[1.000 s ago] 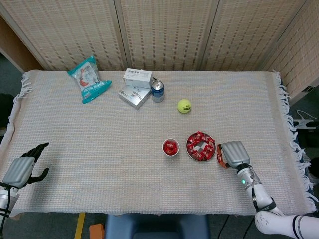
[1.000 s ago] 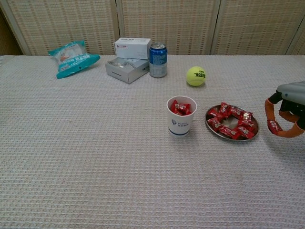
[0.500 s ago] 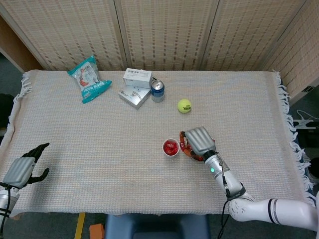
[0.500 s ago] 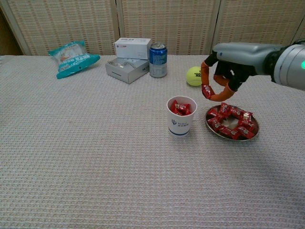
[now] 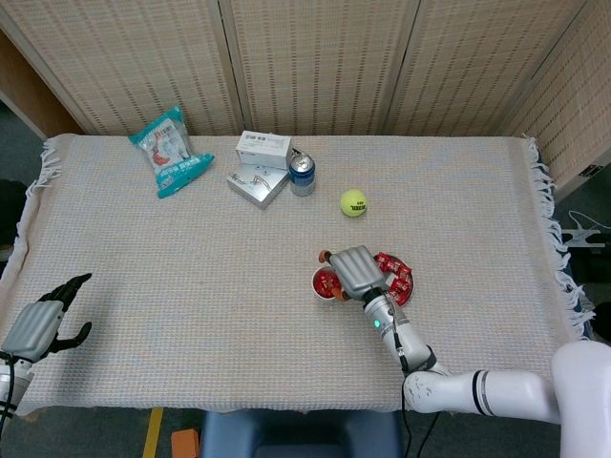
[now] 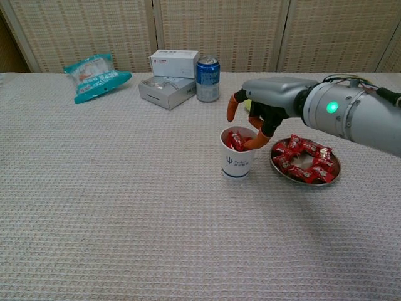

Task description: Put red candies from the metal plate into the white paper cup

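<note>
right robot hand: the right robot hand (image 6: 260, 116) hangs over the mouth of the white paper cup (image 6: 238, 160), orange-tipped fingers (image 6: 231, 110) spread apart, nothing seen between them
left robot hand: the left robot hand (image 5: 43, 322) sits at the tabletop's near left edge, at about 8 o'clock from the cup, dark fingers apart and holding nothing
white paper cup: upright near mid-tabletop, red candies (image 6: 235, 142) piled inside to the rim
metal plate: the metal plate (image 6: 305, 178) lies just beside the cup at 3 o'clock, more red wrapped candies (image 6: 308, 158) on it
tabletop: the tabletop (image 5: 191, 286) carries a pale woven cloth
far things: a tennis ball (image 5: 353, 202) at 1 o'clock from the cup; a blue can (image 6: 207, 79) at 11 o'clock, beside two stacked boxes (image 6: 170, 77); a teal snack bag (image 6: 95, 76) farther out at 10 o'clock
</note>
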{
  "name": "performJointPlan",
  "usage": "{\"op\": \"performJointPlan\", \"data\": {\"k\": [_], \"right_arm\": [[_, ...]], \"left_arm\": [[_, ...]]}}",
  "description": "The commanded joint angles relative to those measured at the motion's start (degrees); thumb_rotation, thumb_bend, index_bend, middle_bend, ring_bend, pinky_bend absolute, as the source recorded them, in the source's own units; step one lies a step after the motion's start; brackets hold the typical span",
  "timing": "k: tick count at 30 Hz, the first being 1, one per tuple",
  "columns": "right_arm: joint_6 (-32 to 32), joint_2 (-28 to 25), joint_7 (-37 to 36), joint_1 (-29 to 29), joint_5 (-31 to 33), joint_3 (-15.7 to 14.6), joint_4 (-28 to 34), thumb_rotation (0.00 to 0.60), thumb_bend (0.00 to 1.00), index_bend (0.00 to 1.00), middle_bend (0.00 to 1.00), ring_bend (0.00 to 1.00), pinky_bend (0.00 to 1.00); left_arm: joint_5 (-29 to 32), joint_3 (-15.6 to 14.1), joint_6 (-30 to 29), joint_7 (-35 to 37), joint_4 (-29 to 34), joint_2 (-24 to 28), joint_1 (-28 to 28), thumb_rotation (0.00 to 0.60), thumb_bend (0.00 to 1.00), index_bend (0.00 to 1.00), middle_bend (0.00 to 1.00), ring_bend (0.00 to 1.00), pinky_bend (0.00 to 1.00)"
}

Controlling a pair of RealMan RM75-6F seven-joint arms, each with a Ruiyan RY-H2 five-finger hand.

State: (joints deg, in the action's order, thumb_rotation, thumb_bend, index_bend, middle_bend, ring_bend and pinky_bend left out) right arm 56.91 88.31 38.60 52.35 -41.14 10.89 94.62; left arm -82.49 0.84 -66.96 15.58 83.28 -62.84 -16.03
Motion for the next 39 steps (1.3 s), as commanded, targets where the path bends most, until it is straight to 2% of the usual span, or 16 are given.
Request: {"op": "performJointPlan", "data": {"k": [1,8,14,24,31,39], "right_arm": [[1.98,-2.9,-0.54,-1.65,-0.74,-1.1,2.42,0.6,0.18,0.26,0.86,0.79,1.0],[3.54,-8.14,-3.1,-5.5,-1.84,-3.9,3.38,0.6,0.18,0.24,0.86,0.78,1.0],[3.83,-7.37,-1.43,-6.86,-0.87,-6.43,-2.21,0.6,0.18,0.25,0.86,0.78,1.0],[-1.19,-0.35,-0.61,-4.75,3.02,-4.5,-14.36,0.6,0.18,0.28,0.86,0.78,1.0],[-2.58,2.77,-0.08,-4.32,3.11,-4.65,-18.11,0.6,0.18,0.33,0.86,0.78,1.0],[-2.84,3.43,0.18,-4.54,2.95,-4.49,-19.18,0.6,0.18,0.4,0.86,0.78,1.0]], "left_arm": [[0.03,0.02,-0.16,-0.18,0.05,-0.02,0.09,0.6,0.42,0.0,0.07,0.14,0.25],[0.14,-0.04,-0.1,-1.52,0.45,-0.29,0.05,0.6,0.42,0.0,0.07,0.14,0.25],[0.56,-0.02,0.49,-2.73,0.6,-0.65,-0.21,0.6,0.42,0.0,0.07,0.14,0.25],[1.05,0.23,0.82,-1.66,0.18,-0.55,-0.27,0.6,0.42,0.0,0.08,0.14,0.25],[0.58,0.06,0.9,-1.05,-0.12,-0.46,-0.34,0.6,0.42,0.0,0.08,0.14,0.25],[0.84,0.13,1.35,-0.85,-0.46,-0.6,-0.53,0.6,0.42,0.0,0.09,0.14,0.25]]}}
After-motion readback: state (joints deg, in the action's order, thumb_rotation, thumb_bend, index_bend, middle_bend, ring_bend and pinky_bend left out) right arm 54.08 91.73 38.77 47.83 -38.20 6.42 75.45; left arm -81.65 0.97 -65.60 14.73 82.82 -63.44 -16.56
